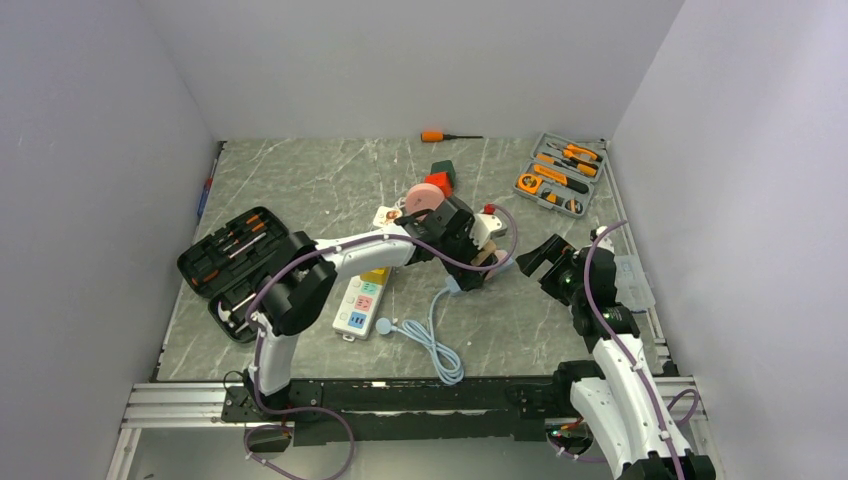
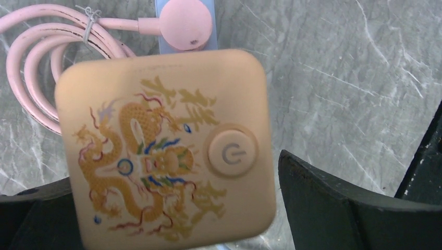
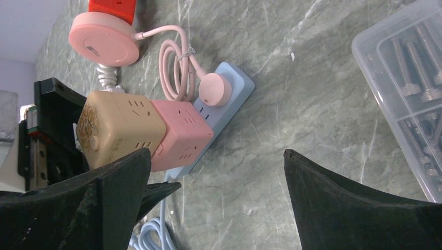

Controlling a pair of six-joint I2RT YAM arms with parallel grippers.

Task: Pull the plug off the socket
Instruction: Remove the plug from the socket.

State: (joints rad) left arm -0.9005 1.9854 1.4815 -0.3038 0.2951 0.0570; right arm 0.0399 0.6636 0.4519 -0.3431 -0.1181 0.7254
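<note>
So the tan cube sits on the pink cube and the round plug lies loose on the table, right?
No: the round plug sits in the blue strip, not loose; the right wrist view shows it. The tan cube does sit on the pink cube.

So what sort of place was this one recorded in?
Most likely a robot test cell in a lab rather than a home or a working shop: a marble-look table boxed in by bare white walls, a metal rail along its near edge, and an open tool case laid out like a prop.
</note>
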